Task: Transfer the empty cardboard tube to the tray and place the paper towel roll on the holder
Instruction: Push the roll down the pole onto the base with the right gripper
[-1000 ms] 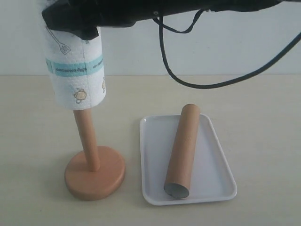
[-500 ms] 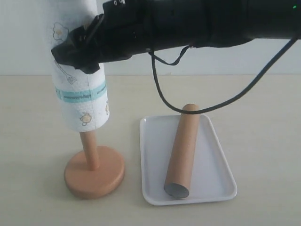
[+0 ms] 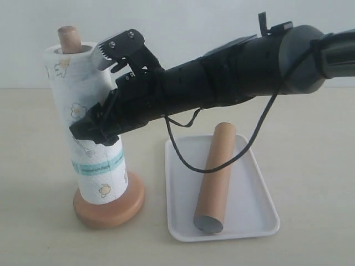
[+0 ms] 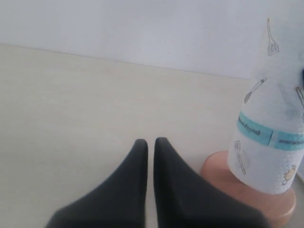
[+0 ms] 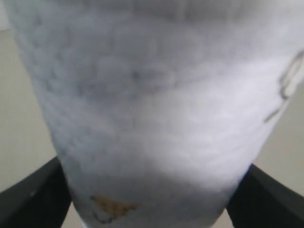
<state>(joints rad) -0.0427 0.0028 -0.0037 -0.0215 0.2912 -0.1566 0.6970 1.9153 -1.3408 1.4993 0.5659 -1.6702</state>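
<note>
The paper towel roll (image 3: 64,94) is upright on the holder, threaded over its dowel. The dowel's rounded top (image 3: 69,39) pokes out above the roll, and the roll's lower end is just above the disc base (image 3: 113,209). My right gripper (image 3: 86,127) reaches across from the right and is shut on the roll's middle; the roll (image 5: 152,95) fills the gap between its dark fingers (image 5: 28,197). The empty cardboard tube (image 3: 217,172) lies lengthwise in the white tray (image 3: 252,199). My left gripper (image 4: 147,142) is shut and empty, above the table beside the holder base (image 4: 221,173) and roll (image 4: 270,142).
The right arm's black body and a loose cable (image 3: 183,158) hang over the tray's far end and the tube. Bare beige table (image 3: 310,166) lies to the right of the tray and in front of the holder.
The right gripper has come down with the roll, sliding it over the dowel from near the top until it is nearly on the base. The tube and tray have not moved.
</note>
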